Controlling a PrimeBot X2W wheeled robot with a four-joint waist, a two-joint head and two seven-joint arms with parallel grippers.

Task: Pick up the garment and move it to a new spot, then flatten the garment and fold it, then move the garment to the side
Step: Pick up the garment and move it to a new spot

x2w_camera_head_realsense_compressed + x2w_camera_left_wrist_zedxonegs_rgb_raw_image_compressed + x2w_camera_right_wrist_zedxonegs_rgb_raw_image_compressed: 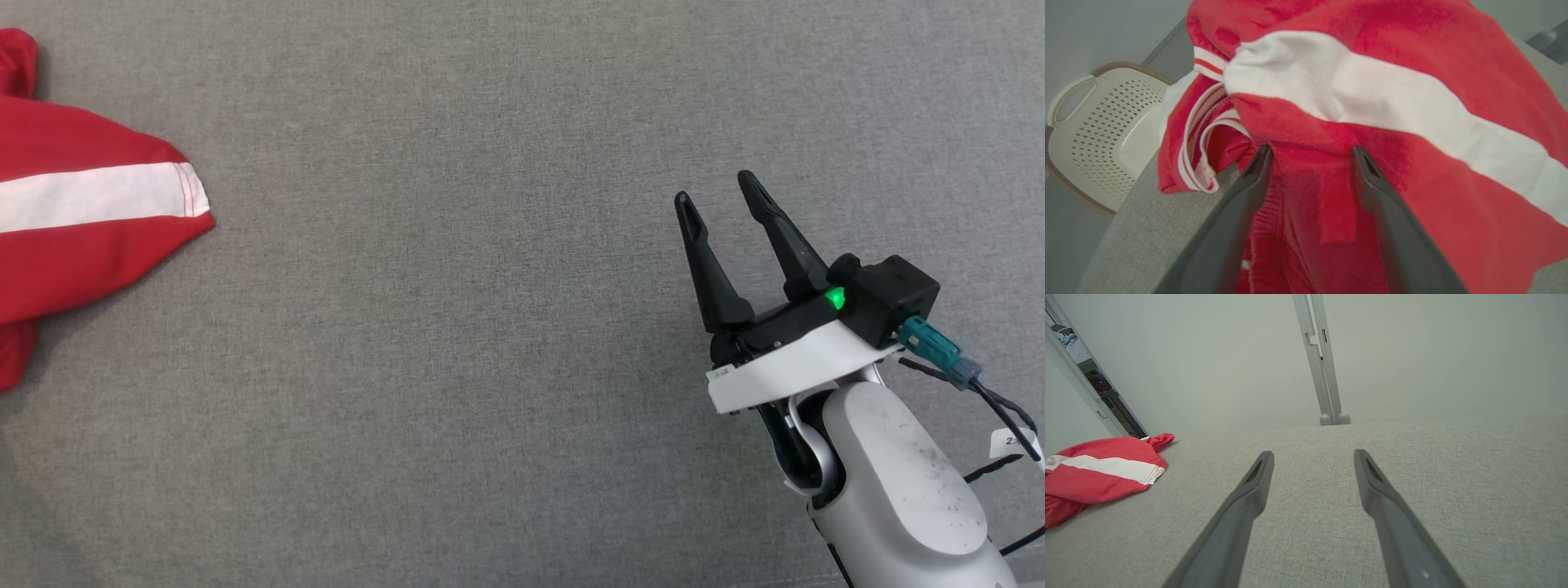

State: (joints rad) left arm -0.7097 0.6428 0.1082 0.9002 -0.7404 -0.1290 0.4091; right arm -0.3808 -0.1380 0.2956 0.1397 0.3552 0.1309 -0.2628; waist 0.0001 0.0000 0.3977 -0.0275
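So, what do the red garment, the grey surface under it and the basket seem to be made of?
Garment: soft, matt knit cloth, probably fleece or cotton; fuzzy nap, ribbed striped trim.
Surface: grey woven fabric, matt; fine flecked weave.
Basket: glossy cream plastic with holes; its brown rim looks woven, perhaps rattan.

My head camera looks straight down on the grey surface [490, 367], and the garment [82, 220] is cut off at the left edge. My left wrist camera sits close over that garment, and past the surface's edge I see a basket [1106, 134]. My right wrist camera looks low across the surface to its far edge, and it shares the garment with both other views.
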